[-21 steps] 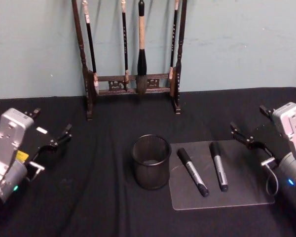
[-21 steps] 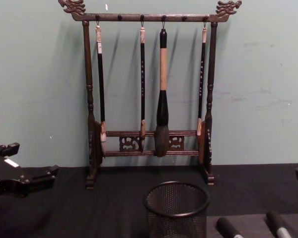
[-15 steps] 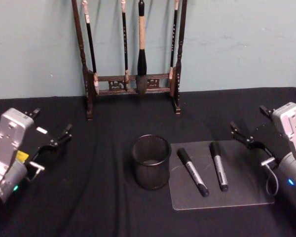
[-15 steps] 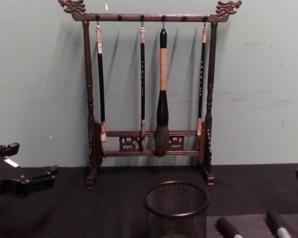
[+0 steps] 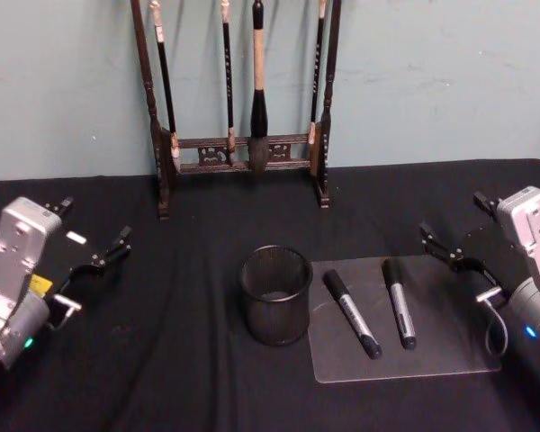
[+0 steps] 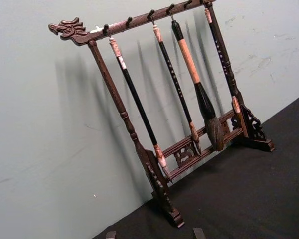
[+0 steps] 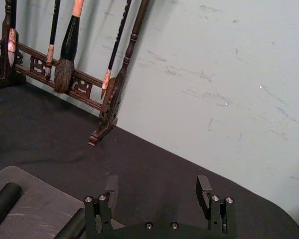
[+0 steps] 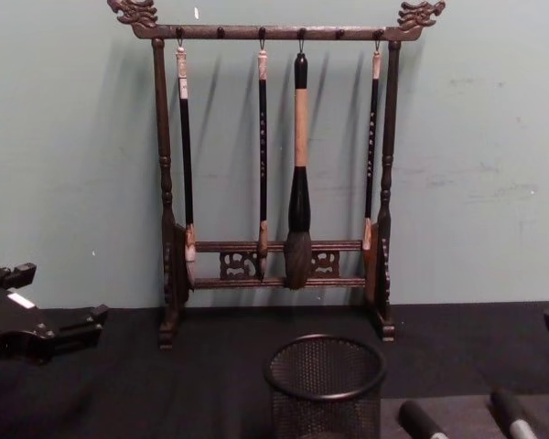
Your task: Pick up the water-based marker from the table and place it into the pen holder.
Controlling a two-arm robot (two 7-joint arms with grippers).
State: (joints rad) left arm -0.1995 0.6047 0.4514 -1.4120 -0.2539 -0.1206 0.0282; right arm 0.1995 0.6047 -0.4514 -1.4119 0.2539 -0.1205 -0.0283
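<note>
Two water-based markers, black-capped with grey barrels, lie side by side on a translucent mat: one nearer the pen holder, the other to its right. The pen holder, a black mesh cup, stands upright just left of the mat and looks empty. In the chest view its rim and both marker caps sit low in the picture. My left gripper hovers open far to the left. My right gripper hovers open past the mat's far right corner, its fingers holding nothing.
A tall dark wooden brush rack with several hanging brushes stands against the green wall behind the holder. Black cloth covers the table. The rack also appears in the left wrist view and the right wrist view.
</note>
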